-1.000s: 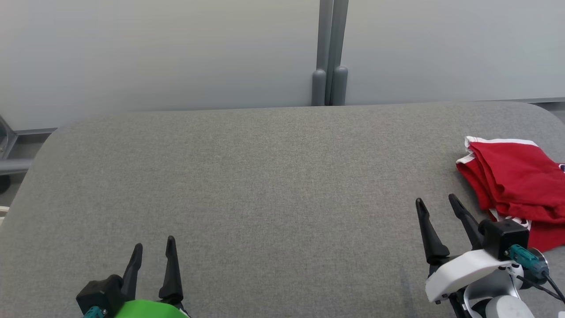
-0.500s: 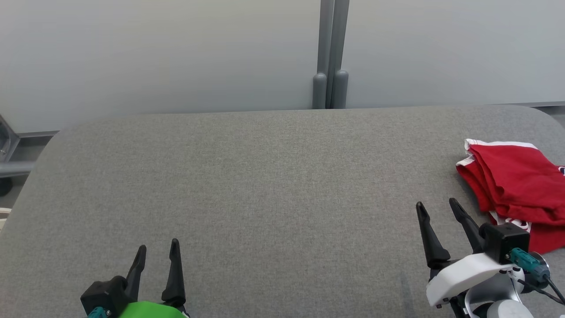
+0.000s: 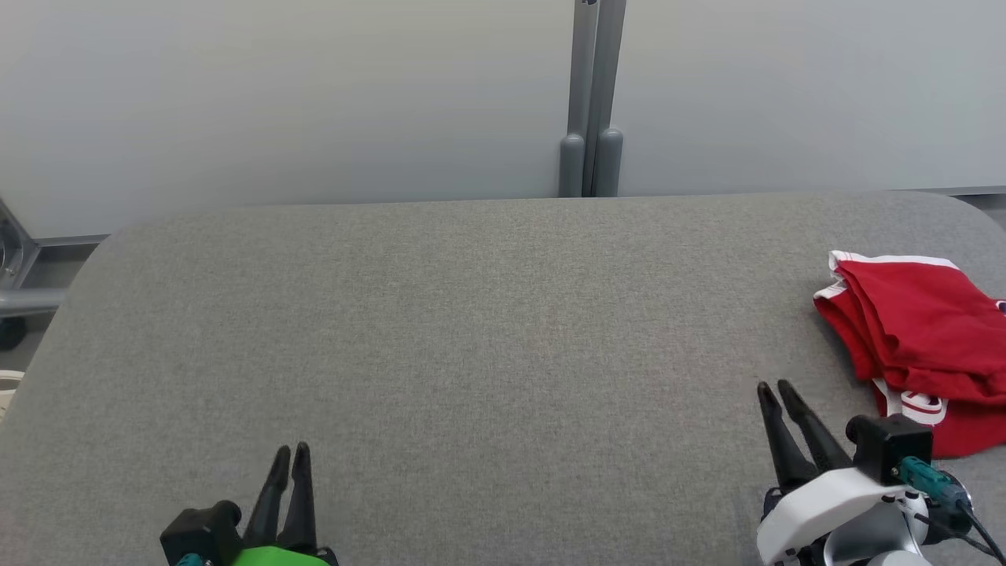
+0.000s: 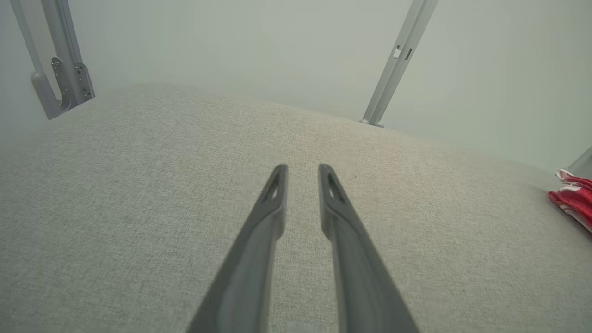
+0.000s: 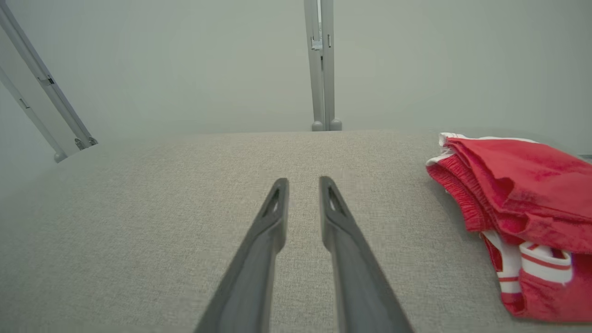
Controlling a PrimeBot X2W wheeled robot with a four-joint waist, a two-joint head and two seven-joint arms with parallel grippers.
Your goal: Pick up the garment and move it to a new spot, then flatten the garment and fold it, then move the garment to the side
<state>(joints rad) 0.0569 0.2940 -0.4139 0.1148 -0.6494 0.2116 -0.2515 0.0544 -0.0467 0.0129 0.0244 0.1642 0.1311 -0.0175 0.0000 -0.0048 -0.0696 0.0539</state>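
Lying folded at the table's (image 3: 471, 314) right edge, the red garment (image 3: 919, 314) with white trim rested on the grey top with nothing gripping it. The right gripper (image 3: 773, 387) was at the table's near right, just beside the garment but apart from it, its jaws narrowly parted and empty. The left gripper (image 3: 291, 450) was at the table's near left, jaws likewise slightly apart, holding nothing.

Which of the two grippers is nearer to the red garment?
The right gripper: it is close beside the red garment, while the left gripper is far across the grey surface.
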